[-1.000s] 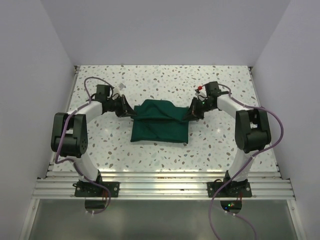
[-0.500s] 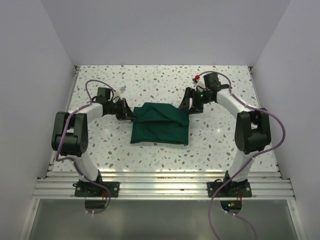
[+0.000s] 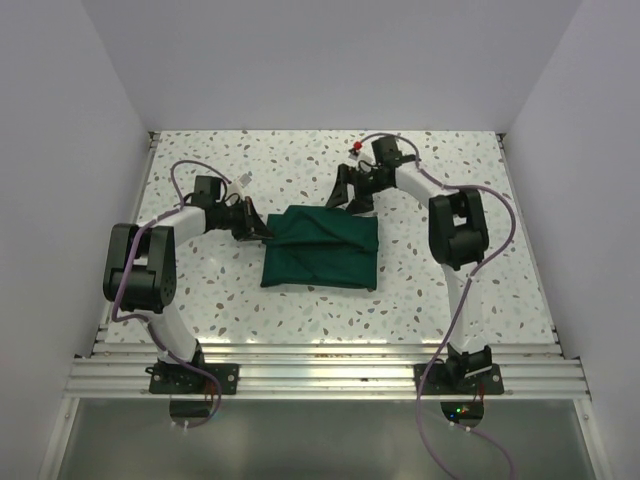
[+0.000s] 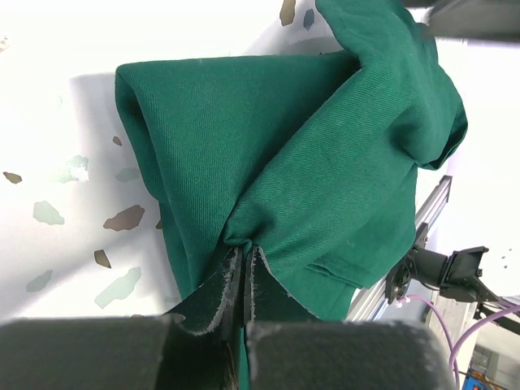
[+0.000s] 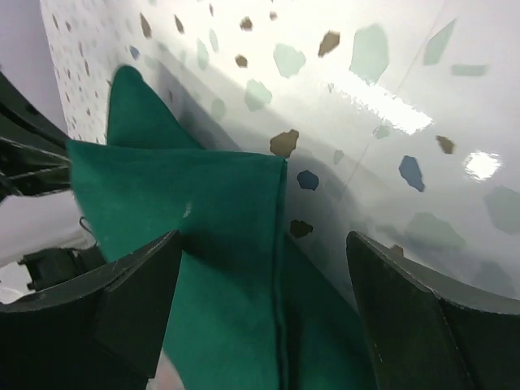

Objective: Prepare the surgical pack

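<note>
Top external view: the right jaws have let go. A second ago they were pinched on the right edge of the surgical pack [image 3: 322,250]. Since then they have opened and swung to the pack's far edge. The pack has hardly shifted and lies folded in the middle of the table [image 3: 450,290], with its right side now flat and free. That likely means the fold on that side has been laid down, and the right arm [image 3: 455,225] is lining up a fresh hold for the next fold.

The left jaws have not moved. In the left wrist view they are pressed together on a bunched corner of the pack [image 4: 325,162], at its left far corner.

The left arm [image 3: 150,250] is bent at the elbow, its forearm stretched low across the table toward that corner. The right arm now reaches further forward, its forearm angled to the far left and its wrist tipped down over the cloth. In the right wrist view its jaws stand wide apart above the green fabric [image 5: 203,203], with a folded edge between them and nothing gripped.
</note>
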`<state>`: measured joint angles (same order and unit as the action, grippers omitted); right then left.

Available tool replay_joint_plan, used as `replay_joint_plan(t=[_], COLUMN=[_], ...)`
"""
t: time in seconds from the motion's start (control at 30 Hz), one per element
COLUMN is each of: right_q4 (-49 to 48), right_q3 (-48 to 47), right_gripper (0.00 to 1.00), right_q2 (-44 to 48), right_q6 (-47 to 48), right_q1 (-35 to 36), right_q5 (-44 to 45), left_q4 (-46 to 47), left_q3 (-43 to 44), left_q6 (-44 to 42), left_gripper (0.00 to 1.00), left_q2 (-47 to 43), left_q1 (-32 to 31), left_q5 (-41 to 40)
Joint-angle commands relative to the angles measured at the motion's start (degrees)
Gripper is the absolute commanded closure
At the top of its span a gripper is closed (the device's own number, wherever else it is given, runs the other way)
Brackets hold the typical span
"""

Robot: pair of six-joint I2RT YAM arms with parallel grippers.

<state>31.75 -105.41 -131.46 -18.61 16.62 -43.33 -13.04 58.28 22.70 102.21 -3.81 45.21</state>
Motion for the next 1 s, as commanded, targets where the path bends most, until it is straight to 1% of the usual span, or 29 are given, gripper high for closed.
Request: replay_joint_plan(t=[0.0,0.1,0.13,0.2,0.23,0.27,0.33,0.4,0.43,0.5,0.57,0.7,0.73,0.77,0.8,0.83,0.9,0.93,0.97], right_q4=[2.97,1.57,-1.31,-4.66,-8.24,-10.11,-15.02,-16.97,-18.2,-18.65,-18.83,-18.83,-18.39,-17.69,-16.81,-14.54,-11.11,-7.7,-6.62], right_q3=[-4.1,-4.2,-3.76,-2.7,-2.18,-1.13,0.02,0.72,0.9,1.69,2.48,3.98,4.24,4.5,4.51,4.59,4.42,4.51,5.46], right_gripper=[0.14,0.15,0.16,0.18,0.19,0.21,0.23,0.26,0.28,0.31,0.39,0.49,0.54,0.63,0.69,0.74,0.81,0.82,0.84], right_q2=[-2.04,-2.92,-3.01,-3.01,-3.01,-2.58,-1.96,-1.52,-1.08,0.23,1.03,4.79,5.59,6.3,6.82,8.31,9.81,11.47,12.36], right_q6=[2.61,1.57,0.52,-3.44,-5.1,-8.43,-12.22,-14.42,-15.22,-15.93,-16.46,-16.98,-17.07,-16.9,-16.72,-15.68,-13.57,-12.43,-10.76], right_q1=[1.31,1.83,1.83,2.19,2.27,2.54,2.89,3.07,3.24,3.24,3.33,3.33,3.5,3.5,3.5,3.59,4.03,4.21,4.47], right_q5=[-6.4,-9.83,-13.15,-16.33,-18.7,-19.76,-21.61,-22.76,-23.02,-23.03,-23.03,-22.76,-22.59,-22.41,-22.15,-22.06,-21.1,-20.74,-20.39], left_q4=[-0.59,-0.24,-0.23,-0.15,-0.15,-0.15,-0.23,-0.32,-0.32,-0.23,-0.5,-0.5,-0.5,-0.5,-0.41,-0.5,0.2,0.55,1.08], left_q3=[-1.24,-1.15,-1.15,-1.07,-1.06,-0.98,-0.54,-0.36,-0.01,0.25,0.52,0.43,0.43,0.34,0.34,0.08,-0.1,-0.53,-0.8], left_q6=[-2.84,-2.66,-2.57,-2.48,-2.4,-2.4,-2.31,-2.22,-2.05,-1.96,-1.87,-1.87,-1.78,-1.78,-1.78,-1.78,-1.61,-1.17,-1.08], left_gripper=[0.99,0.99,0.99,0.99,0.99,0.99,0.99,0.99,0.99,0.99,0.99,0.99,0.99,0.98,0.95,0.89,0.82,0.8,0.73], left_q2=[1.41,1.41,1.5,1.58,1.58,1.58,1.76,1.85,2.11,2.29,2.29,2.38,2.38,2.29,1.94,1.76,0.54,-0.17,-0.87], left_q1=[0.03,0.03,0.03,0.03,0.03,0.03,0.03,0.03,0.03,0.03,0.03,0.03,0.03,0.03,0.03,0.03,0.12,0.12,0.21], left_q5=[-0.56,-0.3,-0.3,-0.04,-0.04,0.05,0.14,0.23,0.32,0.49,0.49,0.49,0.58,0.58,0.67,0.93,1.63,1.37,1.02])
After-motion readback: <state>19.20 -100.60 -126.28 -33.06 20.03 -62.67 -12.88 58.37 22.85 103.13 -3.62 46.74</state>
